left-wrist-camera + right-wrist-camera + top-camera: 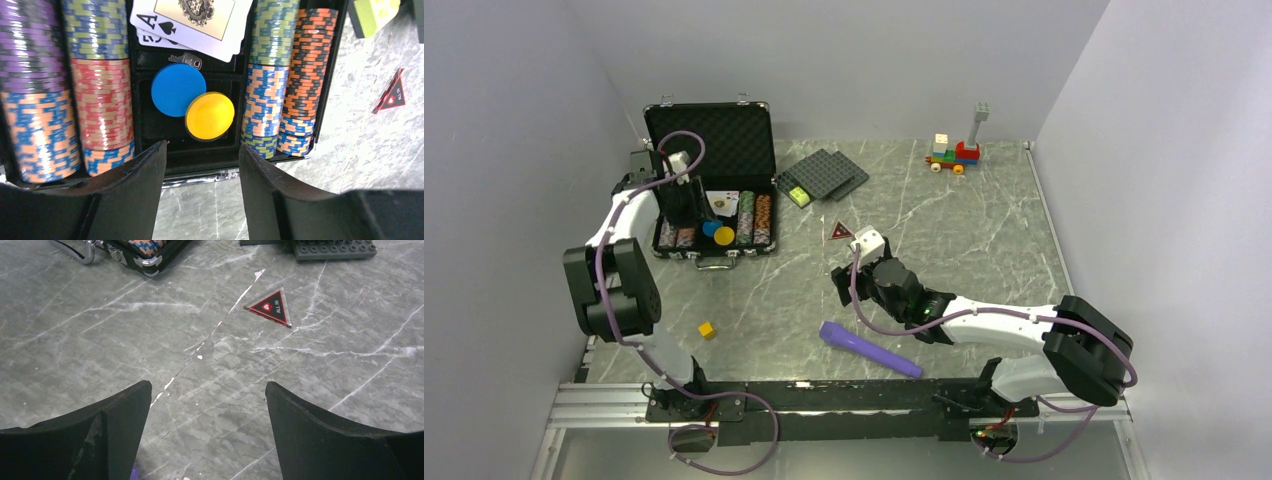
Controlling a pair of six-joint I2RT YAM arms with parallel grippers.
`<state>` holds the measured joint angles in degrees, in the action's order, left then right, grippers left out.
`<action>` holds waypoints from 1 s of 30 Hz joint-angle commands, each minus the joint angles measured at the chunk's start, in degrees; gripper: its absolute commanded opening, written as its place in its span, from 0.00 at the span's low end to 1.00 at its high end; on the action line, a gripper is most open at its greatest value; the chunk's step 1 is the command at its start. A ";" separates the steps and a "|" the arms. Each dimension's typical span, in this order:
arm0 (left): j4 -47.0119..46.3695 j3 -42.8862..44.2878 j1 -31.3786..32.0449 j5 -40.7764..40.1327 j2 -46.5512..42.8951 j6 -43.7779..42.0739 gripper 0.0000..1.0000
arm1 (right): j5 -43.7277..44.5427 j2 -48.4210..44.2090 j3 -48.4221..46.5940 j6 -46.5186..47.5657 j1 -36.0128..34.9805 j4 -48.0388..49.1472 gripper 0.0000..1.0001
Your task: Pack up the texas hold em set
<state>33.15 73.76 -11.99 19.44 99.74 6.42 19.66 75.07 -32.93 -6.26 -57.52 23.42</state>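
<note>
Top external view is showing, nearest to the arms, a purple cylinder [869, 348] lying on the marble table [1004, 220], with a small yellow cube [708, 329] to its left. Farther in, the right gripper [207, 384] is hovering over bare table, its jaws spread wide with nothing between them. The dark red triangle [270, 306] is lying flat just beyond it, to the right of the case and not touching it.

At the far left the black case [709, 135] is standing open, lid upright. The left gripper [202, 146] is hanging above its near edge, jaws parted and holding nothing. Inside, striped chip stacks [102, 85] are filling the side rows. The blue disc [178, 90] and yellow disc [209, 116] are touching in the middle compartment, with playing cards [200, 20] beyond them.

Dark grey studded plates [824, 175] are lying right of the case, and a toy of coloured blocks [954, 152] is sitting near the far wall.
</note>
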 commanded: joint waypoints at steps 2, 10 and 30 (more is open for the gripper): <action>-3.21 -2.27 2.84 -4.04 -10.31 -2.61 0.60 | 2.77 0.81 -3.18 -3.21 1.83 -3.12 0.88; -4.08 -9.90 14.20 -6.58 -27.55 -4.64 0.64 | -6.58 8.65 -12.82 -9.83 12.67 -16.88 0.87; -4.85 -12.95 17.61 -0.74 -34.87 -2.90 0.67 | -0.76 40.70 -49.29 -27.07 15.51 -42.03 0.96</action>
<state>29.52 60.34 5.45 16.80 66.85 3.27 15.38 113.36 -76.73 -27.40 -41.87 -13.19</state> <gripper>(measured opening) 0.671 0.961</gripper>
